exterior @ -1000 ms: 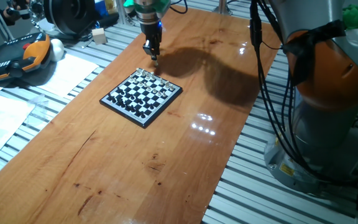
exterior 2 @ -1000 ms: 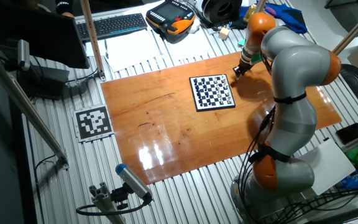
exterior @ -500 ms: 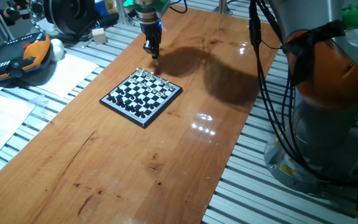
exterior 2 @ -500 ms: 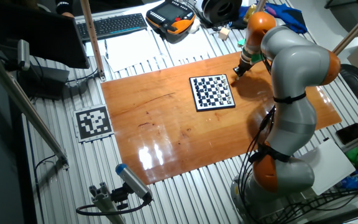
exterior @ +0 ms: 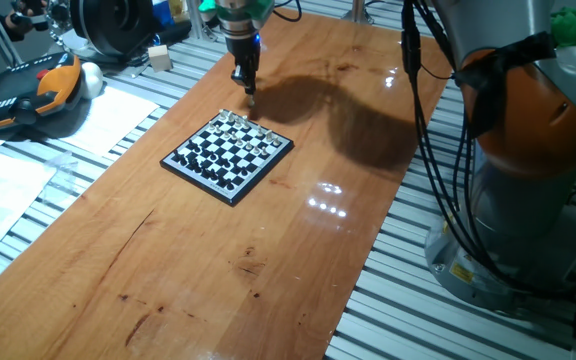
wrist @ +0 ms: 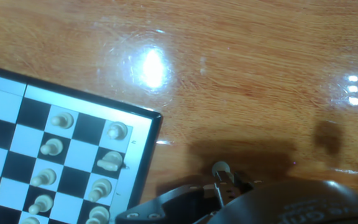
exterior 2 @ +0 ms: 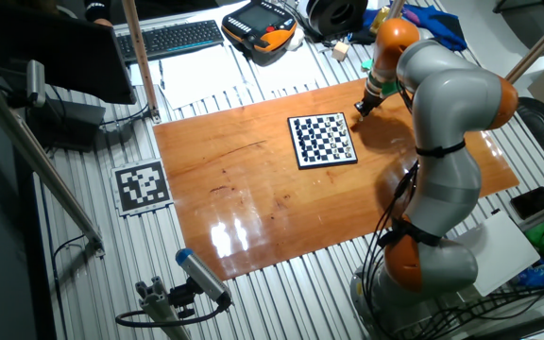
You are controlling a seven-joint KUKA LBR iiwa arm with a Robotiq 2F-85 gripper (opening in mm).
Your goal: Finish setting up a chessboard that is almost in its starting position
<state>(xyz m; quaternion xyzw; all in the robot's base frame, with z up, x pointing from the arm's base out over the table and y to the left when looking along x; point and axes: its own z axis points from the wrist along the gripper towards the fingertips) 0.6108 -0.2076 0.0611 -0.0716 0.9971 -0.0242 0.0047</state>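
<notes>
Surface: glossy orange-brown wooden tabletop [exterior: 298, 180] resting on a ribbed grey metal bench [exterior 2: 83, 241], with bright lamp glare on the wood.
Left of table: white printed tag with a black square code pattern [exterior 2: 141, 186] lies on the metal bench beside the wood; the pattern is not readable as text.
Far bench clutter: white paper sheets [exterior 2: 201, 77], black computer keyboard [exterior 2: 176, 39], orange-and-black handheld control pendant [exterior 2: 263, 25]. No brand or lettering legible on any of them.
Chessboard: small square black-framed board with black-and-white checks [exterior 2: 323, 139] lies flat on the wood, toward the far side of the table; tiny black and pale pieces stand on it. One fixed view shows it skewed relative to the table's long edges [exterior: 228, 152].
Hand view detail: board corner [wrist: 61, 162] at lower left; pale pieces stand on the nearest files, one pale piece [wrist: 109, 161], a knight, stands upright on an edge square.
Held piece: small pale chess piece [wrist: 220, 169] between the gripper's fingertips, above the wood just beyond the board's corner.
Change: the gripper has closed since half a second ago; arm and board are in the same places.
Tool: black two-finger gripper [exterior: 247, 90] points down, low over bare wood just beyond the board's far corner [exterior 2: 359, 108]. Fingertips are closed on the pale piece.
Right: grey-and-orange jointed robot arm [exterior 2: 447, 132], black cables hanging beside it.
</notes>
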